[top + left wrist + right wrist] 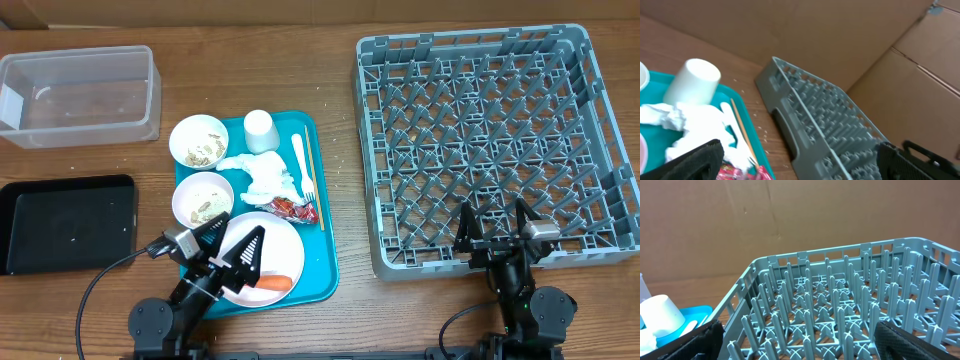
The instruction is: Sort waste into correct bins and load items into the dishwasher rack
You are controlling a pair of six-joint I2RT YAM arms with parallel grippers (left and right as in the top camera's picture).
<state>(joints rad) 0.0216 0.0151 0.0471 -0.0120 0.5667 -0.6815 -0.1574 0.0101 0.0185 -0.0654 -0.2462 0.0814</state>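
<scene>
In the overhead view you have the clear tub [78, 95] at the far left and the black tray [65, 222] in front of it, both well apart from the dishwasher rack [495, 150] on the right, whose grid floor and pegs show throughout. The teal tray [322, 260] between them holds everything: two bowls [199, 140] [203, 199] with beige scraps, the cup [260, 130], tissue [262, 175], fork [303, 165], chopstick [314, 178], red wrapper [292, 208], and the plate [262, 255] with the carrot [270, 284] on its near rim. Your left gripper [232, 245] hangs spread wide above the plate; your right gripper [495, 225], also spread, sits over the rack's near wall. A strip of bare wood separates tray and rack. The left wrist view shows cup, tissue and chopstick ahead, the rack beyond, fingers [695, 162] wide apart. The right wrist view looks across the pegs, with the cup at far left
</scene>
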